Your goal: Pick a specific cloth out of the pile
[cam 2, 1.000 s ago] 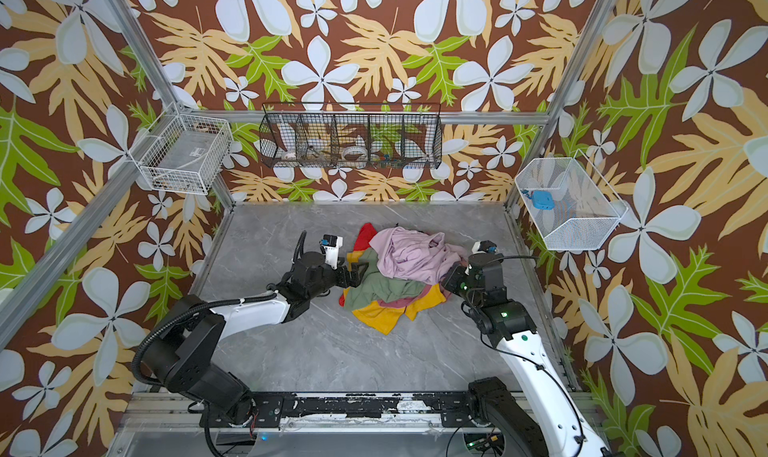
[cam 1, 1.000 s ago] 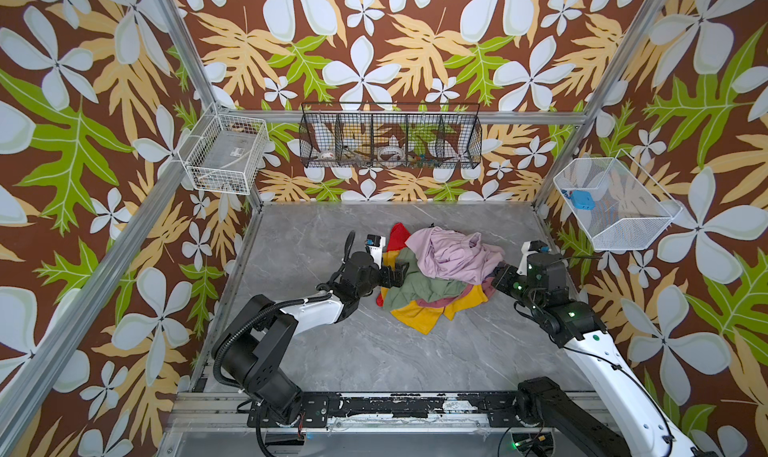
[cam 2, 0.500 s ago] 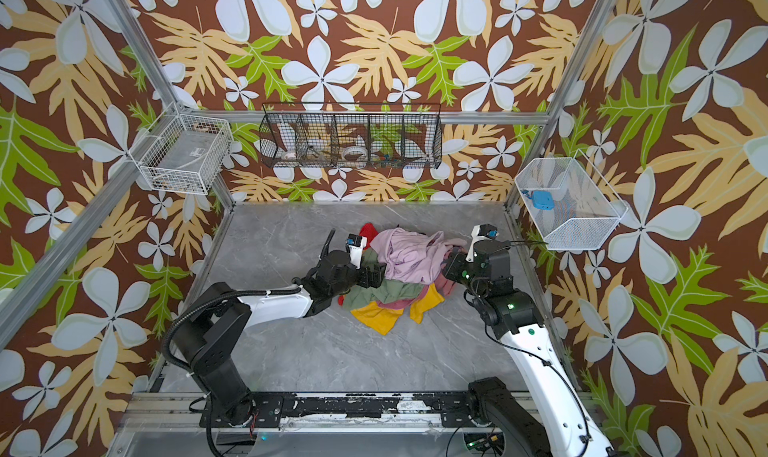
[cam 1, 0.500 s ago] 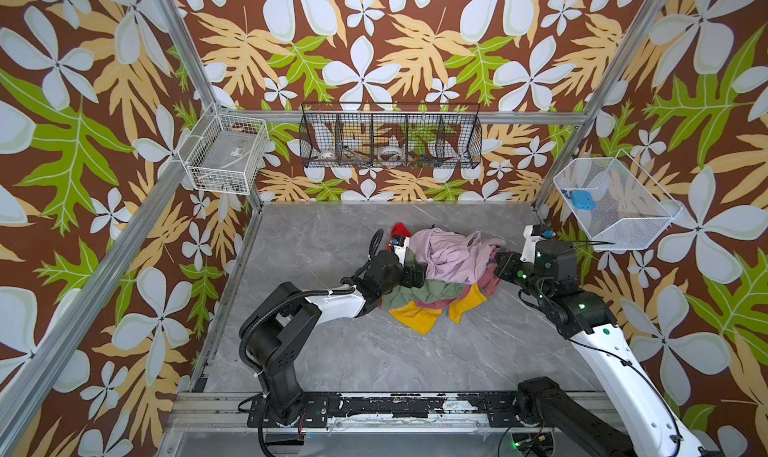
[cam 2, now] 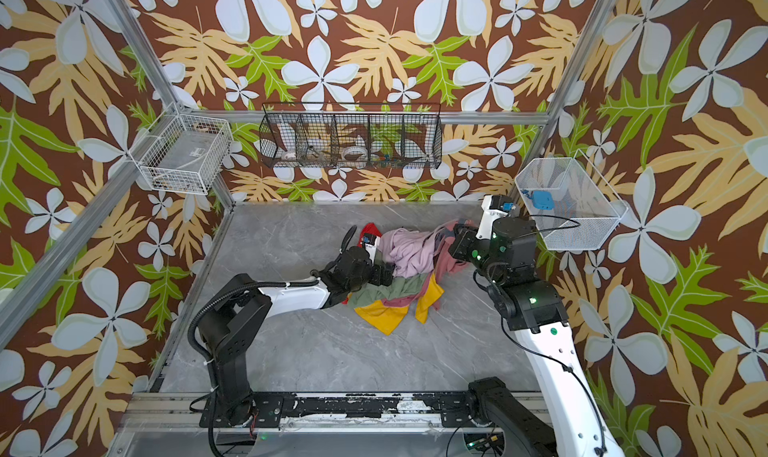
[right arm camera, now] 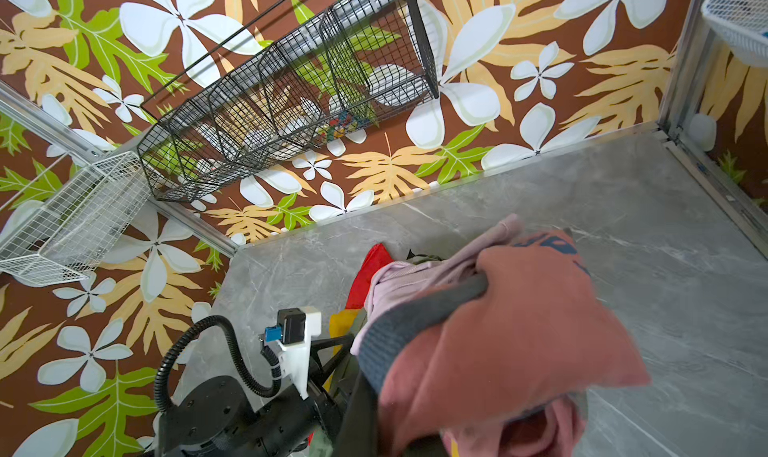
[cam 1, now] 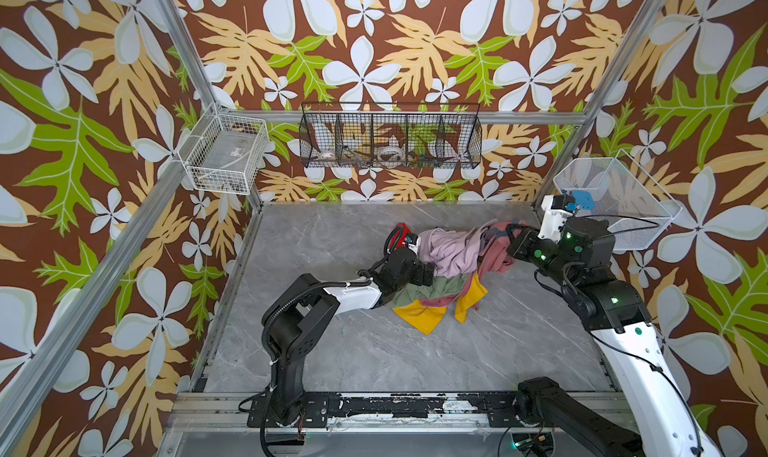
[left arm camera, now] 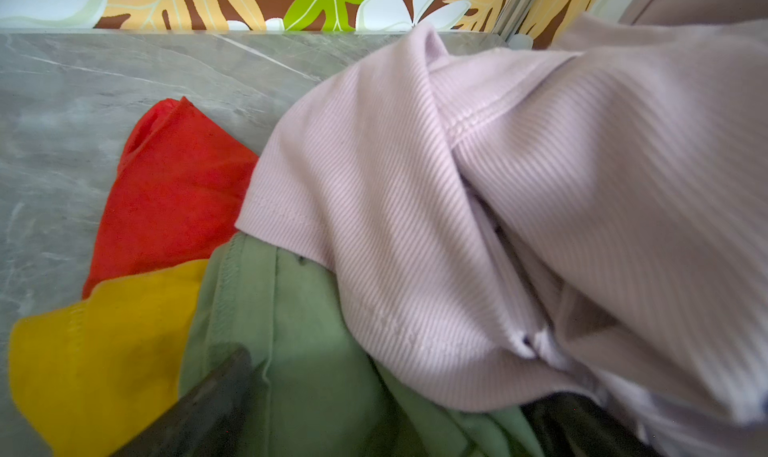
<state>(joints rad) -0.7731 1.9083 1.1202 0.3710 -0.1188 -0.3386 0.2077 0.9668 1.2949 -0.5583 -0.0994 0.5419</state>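
Loud wallpaper of white flowers and green and tan leaves closes in a grey marble tabletop. Toward the back of it a pile of soft clothes lies between two robot arms. On top is a pale lilac ribbed top, with a green cloth under it. A yellow cloth spreads out at the front, and a red cloth pokes out at the far left. The wanted cloth is dusty salmon pink and bunched at the right edge of the pile. The right gripper is clamped shut on it. Seen from that wrist, the cloth fills the foreground, its dark ribbed neckline trim stretched across and a bit of blue print showing on a fold. In a top view, part of it appears to trail down under the lilac top. The left gripper sits low against the left side of the pile. Its jaws are spread wide over the green cloth and the lilac hem, and it holds nothing. The salmon cloth looks light, limp and a little stretchy. It should lift easily, but it will likely drag its neighbours along where the folds overlap. The thicker neckline band, or a gathered handful beside it, seems the surest place to grip. A single thin layer could slip out of the gripper.
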